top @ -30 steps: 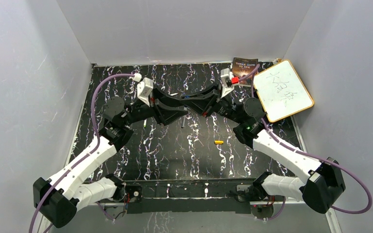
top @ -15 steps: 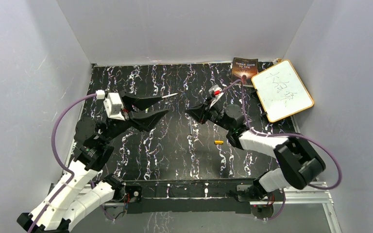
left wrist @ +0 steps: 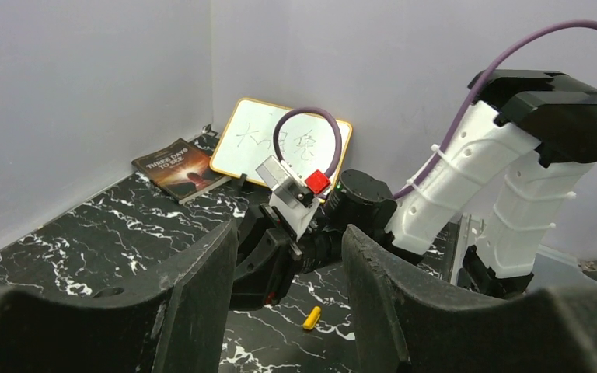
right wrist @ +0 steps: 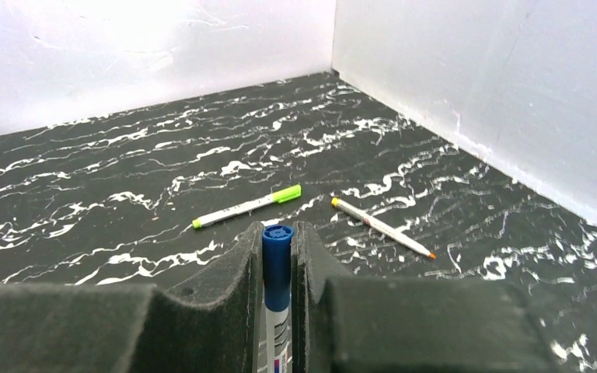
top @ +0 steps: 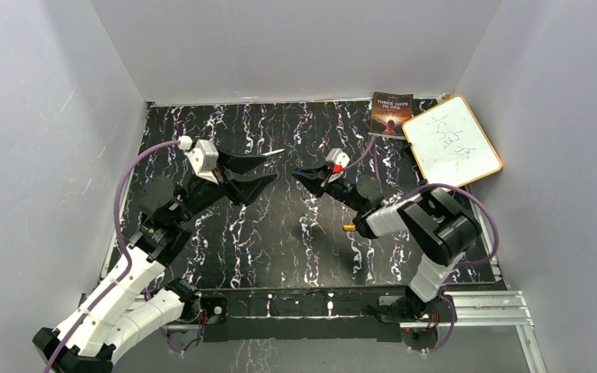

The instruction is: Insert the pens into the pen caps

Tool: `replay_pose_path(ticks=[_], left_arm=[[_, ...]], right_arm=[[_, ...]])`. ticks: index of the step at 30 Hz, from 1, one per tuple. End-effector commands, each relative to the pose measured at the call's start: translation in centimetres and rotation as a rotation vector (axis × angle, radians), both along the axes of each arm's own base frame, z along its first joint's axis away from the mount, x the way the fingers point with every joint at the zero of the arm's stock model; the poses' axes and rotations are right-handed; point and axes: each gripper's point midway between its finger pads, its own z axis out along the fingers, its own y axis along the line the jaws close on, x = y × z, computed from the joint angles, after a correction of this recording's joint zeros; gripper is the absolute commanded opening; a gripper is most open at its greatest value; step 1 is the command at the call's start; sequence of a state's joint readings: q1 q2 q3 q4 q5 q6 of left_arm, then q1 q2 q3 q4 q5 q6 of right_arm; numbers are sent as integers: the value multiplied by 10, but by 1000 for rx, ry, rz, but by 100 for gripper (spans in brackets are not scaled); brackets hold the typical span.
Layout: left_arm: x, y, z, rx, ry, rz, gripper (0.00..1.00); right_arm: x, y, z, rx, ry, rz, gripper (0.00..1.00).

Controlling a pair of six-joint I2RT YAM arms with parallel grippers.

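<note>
Blue-capped pen [right wrist: 277, 268], clamped in the right pincer [right wrist: 277, 231], looks finished. Ahead of that pincer a green-capped pen [right wrist: 246, 206] lies on the desk [right wrist: 124, 171], apparently done as well; just right of it an orange-tipped pen [right wrist: 381, 227] lies bare. Its likely orange-yellow cap [left wrist: 311, 318] lies beyond the left pincer [left wrist: 289, 237], whose fingers [left wrist: 194, 295] stand apart and empty.

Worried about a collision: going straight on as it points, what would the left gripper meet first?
The left gripper would probably meet the right gripper, dead ahead in its wrist view; depth is unclear.
</note>
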State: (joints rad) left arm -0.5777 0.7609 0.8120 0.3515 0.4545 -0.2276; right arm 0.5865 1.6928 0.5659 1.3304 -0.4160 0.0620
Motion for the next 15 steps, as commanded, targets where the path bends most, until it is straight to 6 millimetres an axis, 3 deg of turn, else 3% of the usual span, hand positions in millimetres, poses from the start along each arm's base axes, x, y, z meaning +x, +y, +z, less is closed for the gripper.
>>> replay_pose_path(ticks=[1, 4, 7, 10, 12, 15], left_arm=[[3, -2, 0, -7, 1, 0, 51], [4, -3, 1, 0, 11, -2, 51], [3, 1, 1, 6, 11, 15, 51], [4, 3, -2, 2, 13, 27, 51], [5, 1, -6, -2, 22, 25, 51], [7, -4, -8, -13, 28, 4, 51]], right_arm=[[2, 9, 32, 88, -231, 61, 0], [2, 11, 5, 143, -157, 112, 0], [-1, 13, -38, 103, -59, 128, 0], [-10, 5, -62, 54, -12, 112, 0], [-14, 2, -62, 52, -6, 112, 0], [-15, 1, -47, 80, -19, 113, 0]])
